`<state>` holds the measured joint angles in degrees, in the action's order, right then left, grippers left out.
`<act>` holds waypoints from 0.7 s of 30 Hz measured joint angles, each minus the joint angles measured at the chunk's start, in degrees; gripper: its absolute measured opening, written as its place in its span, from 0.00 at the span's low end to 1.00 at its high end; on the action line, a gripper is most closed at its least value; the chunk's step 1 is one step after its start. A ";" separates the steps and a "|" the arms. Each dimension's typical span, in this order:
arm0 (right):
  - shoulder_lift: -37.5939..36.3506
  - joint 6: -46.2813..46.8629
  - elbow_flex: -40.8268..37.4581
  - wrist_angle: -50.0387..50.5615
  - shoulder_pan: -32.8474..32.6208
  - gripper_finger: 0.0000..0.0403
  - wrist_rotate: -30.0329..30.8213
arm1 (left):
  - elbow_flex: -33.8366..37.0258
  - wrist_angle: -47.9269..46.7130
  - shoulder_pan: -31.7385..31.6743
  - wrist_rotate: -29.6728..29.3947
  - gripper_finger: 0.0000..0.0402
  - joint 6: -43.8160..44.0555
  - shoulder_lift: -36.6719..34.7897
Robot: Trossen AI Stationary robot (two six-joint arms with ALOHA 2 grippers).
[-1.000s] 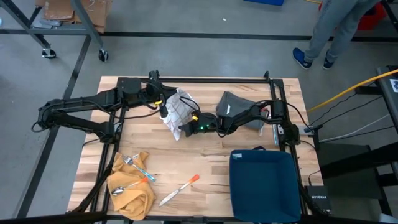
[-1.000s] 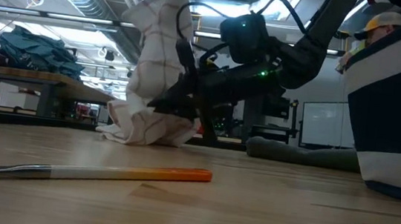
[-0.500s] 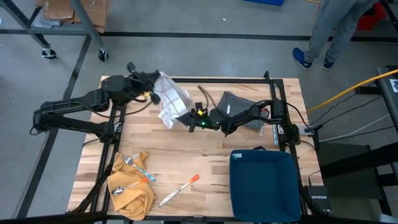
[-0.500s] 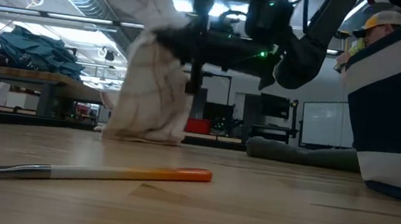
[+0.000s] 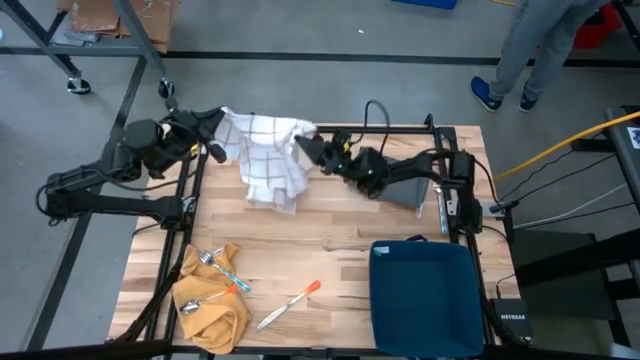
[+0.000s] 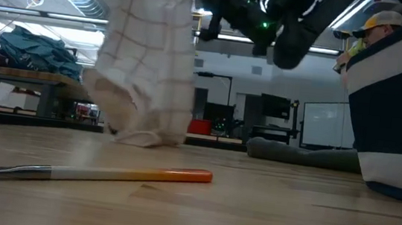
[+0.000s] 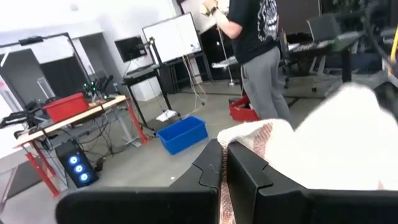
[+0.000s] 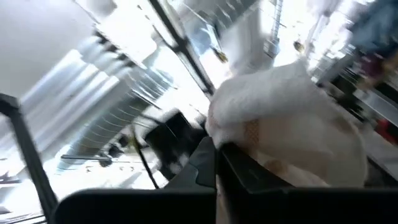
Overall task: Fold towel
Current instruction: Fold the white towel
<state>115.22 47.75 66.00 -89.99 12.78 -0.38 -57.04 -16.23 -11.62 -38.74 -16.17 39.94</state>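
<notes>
From above, my left pincer and right pincer are each clamped shut on a top corner of the checked towel, stretching it between them over the far side of the bench.

At bench height, the towel hangs down, its lower edge bunched on the wood.

Through my left wrist, the cloth is pinched between closed fingers.

Through my right wrist, the towel is likewise gripped.
</notes>
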 joint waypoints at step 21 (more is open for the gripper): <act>-4.49 9.52 23.34 8.43 13.74 0.01 -22.17 | 0.00 25.14 -0.26 0.20 0.01 -13.52 0.24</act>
<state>110.72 57.27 89.35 -81.56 26.51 -22.55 -57.04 8.91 -11.88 -38.54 -29.70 40.18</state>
